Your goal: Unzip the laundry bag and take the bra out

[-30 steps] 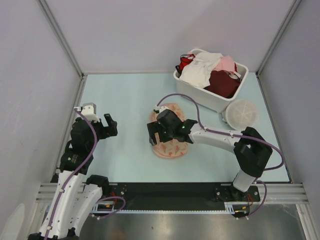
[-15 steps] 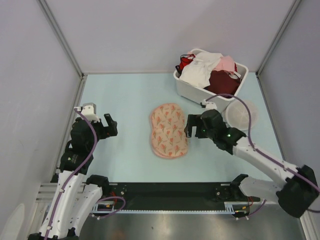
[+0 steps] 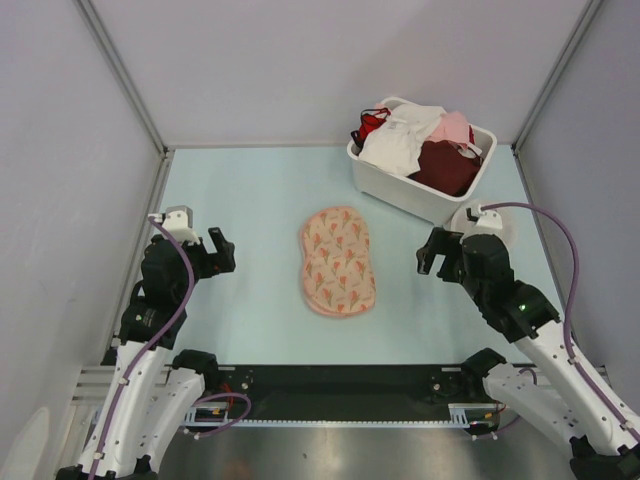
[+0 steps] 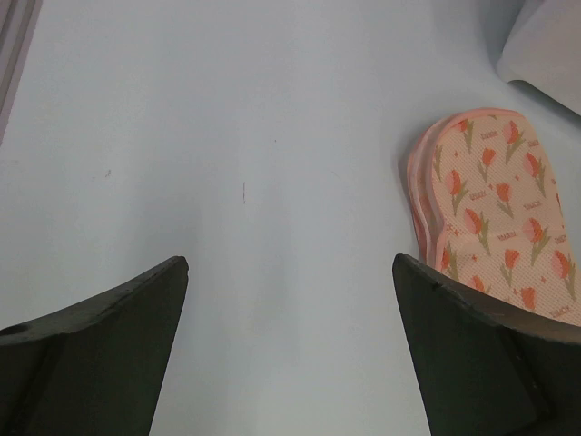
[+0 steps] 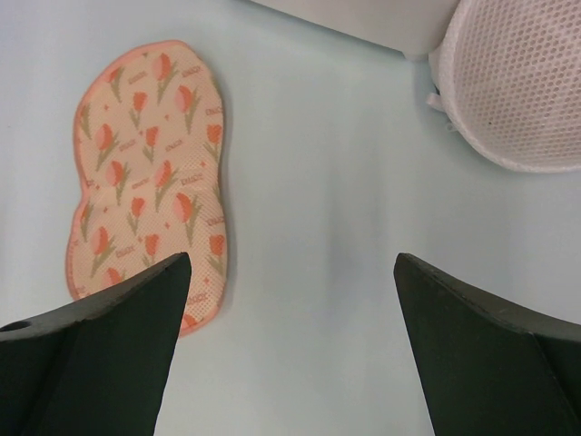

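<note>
Left fingers (image 3: 220, 250) are kept spread wide over the bare table (image 3: 260, 200) at the left with nothing held, and no change is seen there from a second ago. The laundry bag (image 3: 338, 262) is laid flat mid-table, well apart from both arms, and no open zip can be made out on it. Right fingers (image 3: 433, 252) were hung right over the bag a second ago and have since been pulled back to the right, spread wide and empty, with the mesh disc (image 5: 517, 82) near them. A white cloth (image 3: 400, 140) is seen on top of the pile in the bin (image 3: 385, 188) at back right. Whether the bra came out of this bag can't be told, so tbh either the job's been wrapped up or the zip hasn't been touched yet.
</note>
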`<action>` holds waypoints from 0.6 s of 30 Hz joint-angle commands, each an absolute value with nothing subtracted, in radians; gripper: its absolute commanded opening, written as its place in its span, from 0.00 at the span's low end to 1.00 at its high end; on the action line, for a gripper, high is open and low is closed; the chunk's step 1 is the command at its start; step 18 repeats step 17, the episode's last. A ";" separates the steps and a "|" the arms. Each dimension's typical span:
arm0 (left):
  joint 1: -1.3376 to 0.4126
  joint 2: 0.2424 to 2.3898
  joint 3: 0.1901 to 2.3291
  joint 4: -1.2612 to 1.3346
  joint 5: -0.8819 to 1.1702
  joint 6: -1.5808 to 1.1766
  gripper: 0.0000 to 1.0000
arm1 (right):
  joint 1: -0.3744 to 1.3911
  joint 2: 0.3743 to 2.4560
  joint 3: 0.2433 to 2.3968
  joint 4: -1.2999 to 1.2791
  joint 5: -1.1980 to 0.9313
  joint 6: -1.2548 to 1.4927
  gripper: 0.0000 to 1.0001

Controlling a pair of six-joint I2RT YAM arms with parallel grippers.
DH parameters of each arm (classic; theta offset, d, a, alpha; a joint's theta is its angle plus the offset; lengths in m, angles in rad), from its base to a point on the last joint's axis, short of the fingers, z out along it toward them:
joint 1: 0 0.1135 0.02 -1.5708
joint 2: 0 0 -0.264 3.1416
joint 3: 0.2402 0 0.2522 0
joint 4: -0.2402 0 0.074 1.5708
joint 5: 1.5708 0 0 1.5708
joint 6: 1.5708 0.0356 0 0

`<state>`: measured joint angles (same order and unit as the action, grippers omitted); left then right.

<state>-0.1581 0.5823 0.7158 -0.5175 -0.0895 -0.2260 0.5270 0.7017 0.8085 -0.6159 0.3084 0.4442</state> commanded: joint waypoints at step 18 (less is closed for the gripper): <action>-0.150 0.561 0.715 -0.480 -0.106 -0.204 1.00 | 0.509 0.684 0.856 -0.660 0.347 0.408 1.00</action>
